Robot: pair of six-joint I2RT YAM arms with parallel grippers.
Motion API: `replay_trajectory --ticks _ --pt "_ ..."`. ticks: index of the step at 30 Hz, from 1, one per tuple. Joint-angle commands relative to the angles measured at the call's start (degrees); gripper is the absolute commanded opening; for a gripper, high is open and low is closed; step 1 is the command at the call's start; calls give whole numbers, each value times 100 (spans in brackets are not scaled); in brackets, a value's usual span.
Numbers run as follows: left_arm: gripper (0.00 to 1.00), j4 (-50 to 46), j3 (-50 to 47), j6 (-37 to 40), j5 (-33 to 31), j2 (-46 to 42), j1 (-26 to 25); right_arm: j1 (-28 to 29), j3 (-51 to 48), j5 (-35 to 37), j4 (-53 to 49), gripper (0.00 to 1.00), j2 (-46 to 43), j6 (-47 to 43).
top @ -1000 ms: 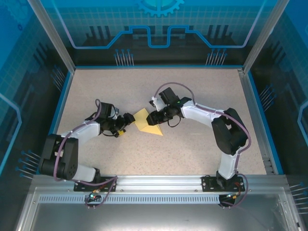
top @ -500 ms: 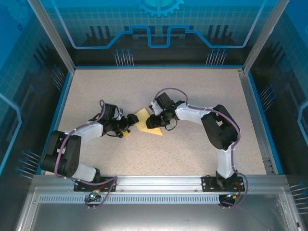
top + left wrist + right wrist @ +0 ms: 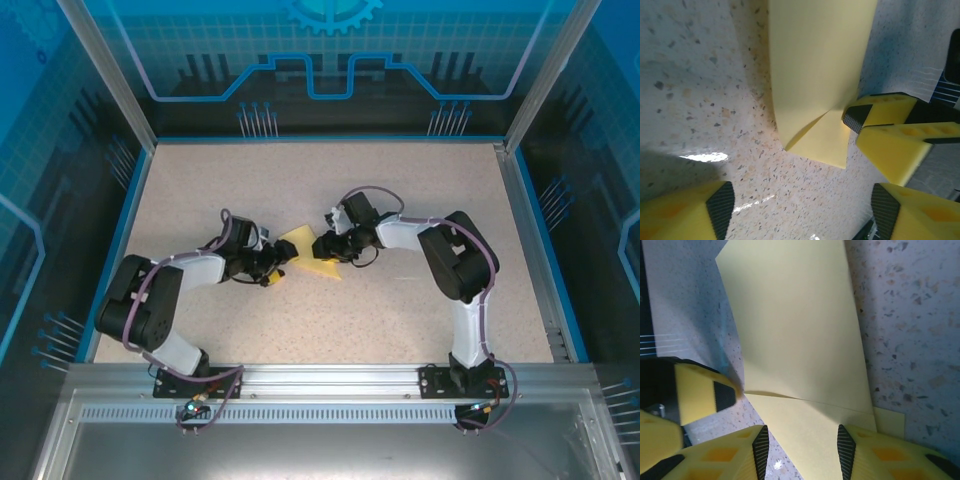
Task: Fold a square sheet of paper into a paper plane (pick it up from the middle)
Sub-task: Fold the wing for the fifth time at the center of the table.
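Note:
The square sheet of paper (image 3: 318,266) is pale yellow and lies folded into layers on the speckled table, between my two grippers. In the left wrist view the paper (image 3: 820,75) runs up from a folded corner, which lies just ahead of my left gripper (image 3: 802,202). That gripper is open over bare table. My left gripper (image 3: 281,268) stands at the paper's left edge. My right gripper (image 3: 325,247) is at its right side. In the right wrist view the paper (image 3: 795,330) shows a crease, and my right gripper (image 3: 803,447) is open with its fingers (image 3: 875,455) astride the lower layer.
Right-arm fingers (image 3: 890,150) stand close beside the paper's corner in the left wrist view. A left-arm fingertip (image 3: 702,390) touches the crease's end in the right wrist view. Blue walls (image 3: 130,200) fence the speckled table (image 3: 400,320), with open room all around.
My left gripper has moved right, up to the paper's edge, and its jaws have narrowed a little. The right arm has folded in closer, and the paper lies flatter.

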Motion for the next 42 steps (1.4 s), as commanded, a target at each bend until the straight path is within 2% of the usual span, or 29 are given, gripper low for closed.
replay_trajectory --ticks 1,12,26,31,34,36,39,42 --pt "71 315 133 -355 201 235 -131 -177 -214 -318 265 44 202 324" --pt "41 612 391 -845 22 679 -309 -315 -350 -502 460 44 228 383" --pt "20 677 631 -590 -166 745 -328 -336 -290 -513 273 44 138 -111" --pt "1 555 699 -625 -205 734 -364 -330 -294 -424 252 45 -154 -545" --pt "0 138 778 -618 -348 618 -441 -312 -480 -74 318 49 -742 -966" --pt "0 -51 809 -674 -420 501 -488 -278 -676 297 405 55 -1178 -1234" --pt "0 -481 907 -789 -657 287 -587 -120 -1214 1090 733 63 -1913 -1643" --pt "0 -779 1004 -980 -887 86 -713 296 -1912 2140 1274 64 -2546 -2250"
